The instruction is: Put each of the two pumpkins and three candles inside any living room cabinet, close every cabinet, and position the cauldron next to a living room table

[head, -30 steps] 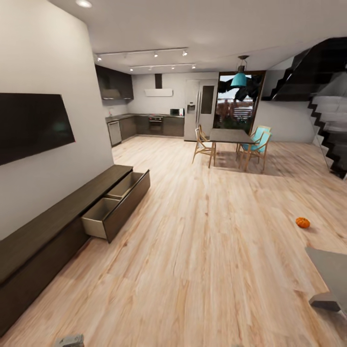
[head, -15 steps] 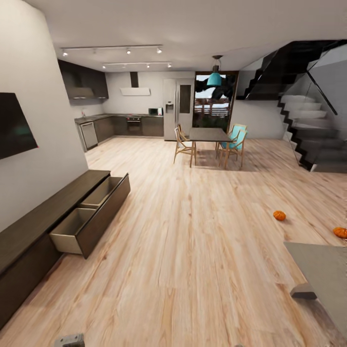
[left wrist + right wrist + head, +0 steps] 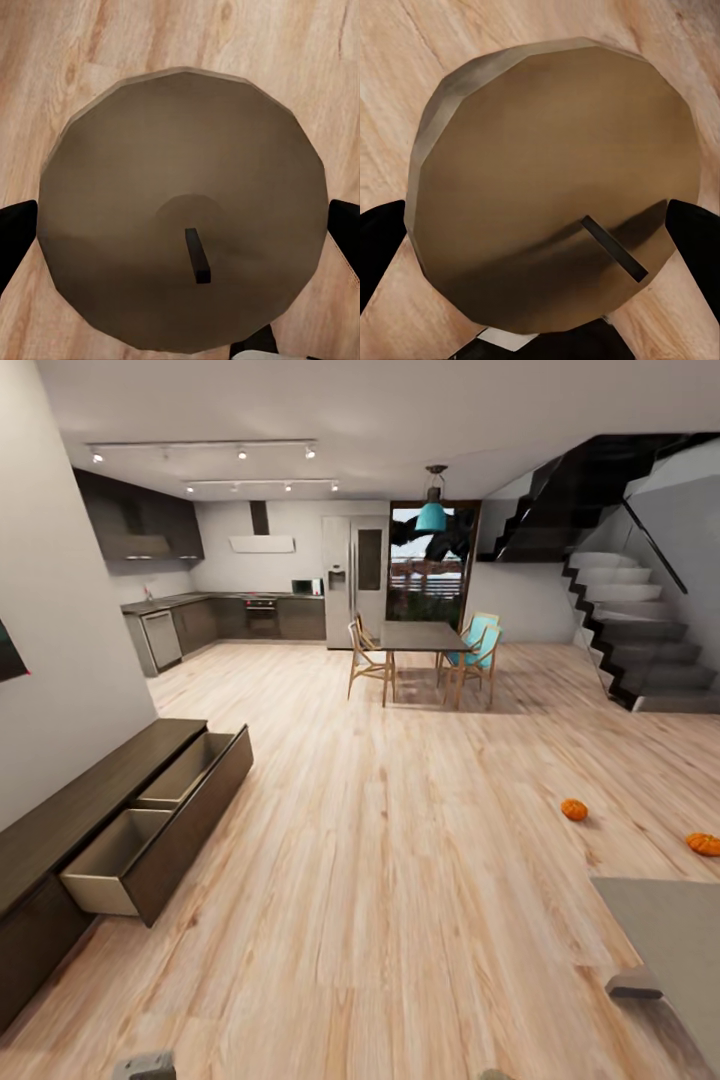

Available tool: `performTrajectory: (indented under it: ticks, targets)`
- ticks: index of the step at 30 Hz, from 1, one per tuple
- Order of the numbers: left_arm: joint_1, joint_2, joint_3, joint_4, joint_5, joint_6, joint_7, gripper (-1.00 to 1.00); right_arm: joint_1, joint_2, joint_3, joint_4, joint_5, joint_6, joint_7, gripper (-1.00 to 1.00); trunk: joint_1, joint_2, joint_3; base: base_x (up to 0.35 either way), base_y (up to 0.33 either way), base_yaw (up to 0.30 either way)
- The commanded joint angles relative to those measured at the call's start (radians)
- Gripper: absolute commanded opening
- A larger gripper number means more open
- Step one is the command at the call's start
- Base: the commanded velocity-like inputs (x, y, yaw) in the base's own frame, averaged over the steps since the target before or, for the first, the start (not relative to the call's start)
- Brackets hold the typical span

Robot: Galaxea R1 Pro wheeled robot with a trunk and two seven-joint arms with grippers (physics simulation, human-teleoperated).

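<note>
Two pumpkins [image 3: 574,810] [image 3: 704,844] lie on the wood floor [image 3: 400,880] at the right, just beyond the far edge of the grey table [image 3: 670,920]. Wide bare floor separates them from the cabinet [image 3: 90,810] along the left wall, whose two drawers [image 3: 130,850] stand pulled out. Each wrist view shows a candle [image 3: 184,202] [image 3: 555,180] gripped between dark jaws.

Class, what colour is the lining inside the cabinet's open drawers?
Pale beige, inside the dark brown cabinet; clearest in the head view.
</note>
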Motion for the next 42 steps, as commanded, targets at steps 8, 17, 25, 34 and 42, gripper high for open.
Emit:
performTrajectory:
  ticks: [8,17,25,34,42]
  targets:
    - [0.000,0.000,0.000,0.000,0.000,-0.001,0.000,-1.00,0.000,-0.001,-0.001,0.077,-0.001,-0.008,0.133,-1.00,0.000,0.000,0.000,0.329,0.000,0.000]
    - [0.000,0.000,0.000,0.000,0.000,-0.002,0.000,-1.00,0.000,-0.001,-0.001,0.087,-0.002,-0.009,0.142,-1.00,0.000,0.000,0.000,0.329,0.000,0.000]
    - [0.000,0.000,0.000,0.000,0.000,-0.002,0.000,-1.00,0.000,-0.001,-0.002,0.086,-0.001,-0.010,0.142,-1.00,0.000,0.000,0.000,0.329,0.000,0.000]
    - [0.001,0.000,0.000,0.000,0.000,-0.002,0.000,-1.00,0.000,0.000,-0.002,0.082,-0.001,-0.011,0.140,-1.00,0.000,0.000,0.000,0.329,0.000,0.000]
    - [0.000,0.000,0.000,0.000,0.000,-0.002,0.000,-1.00,0.000,0.000,-0.002,0.078,-0.002,-0.008,0.140,-1.00,0.000,0.000,-0.005,0.329,0.000,0.000]
